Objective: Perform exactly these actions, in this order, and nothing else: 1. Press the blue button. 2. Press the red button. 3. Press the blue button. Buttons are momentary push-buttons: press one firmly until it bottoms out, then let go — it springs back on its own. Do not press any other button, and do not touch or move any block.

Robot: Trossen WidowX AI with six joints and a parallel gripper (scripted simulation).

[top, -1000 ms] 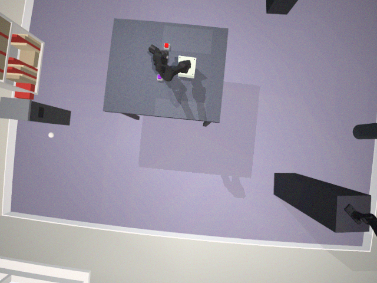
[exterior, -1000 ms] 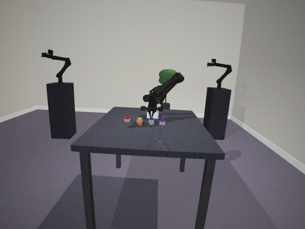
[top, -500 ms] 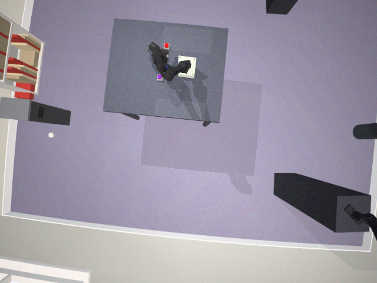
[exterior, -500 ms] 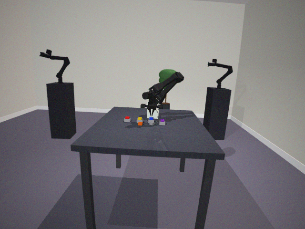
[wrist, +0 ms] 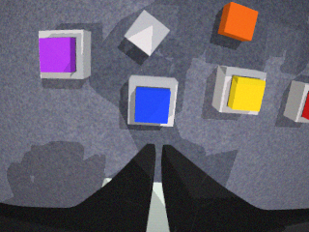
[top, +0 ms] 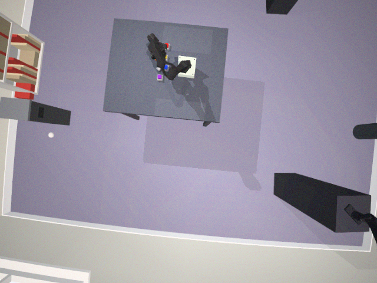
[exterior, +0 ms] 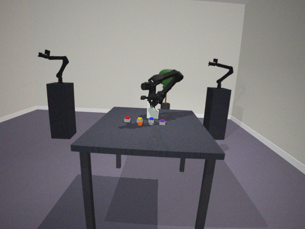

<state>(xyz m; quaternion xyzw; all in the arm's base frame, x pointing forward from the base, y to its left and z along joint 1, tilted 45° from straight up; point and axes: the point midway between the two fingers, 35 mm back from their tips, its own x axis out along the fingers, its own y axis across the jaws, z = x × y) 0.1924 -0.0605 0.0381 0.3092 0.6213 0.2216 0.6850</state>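
The blue button sits on the table in a light grey housing, its cap raised. The red button is at one end of the button row and is cut off by the right edge of the wrist view. My gripper is shut and empty. It hangs above the table, clear of the buttons; in the wrist view its tips appear just below the blue button. In the top view the arm hides the fingertips.
The yellow button stands between blue and red. The purple button is on blue's other side. An orange block and a grey block lie beyond the row in the wrist view.
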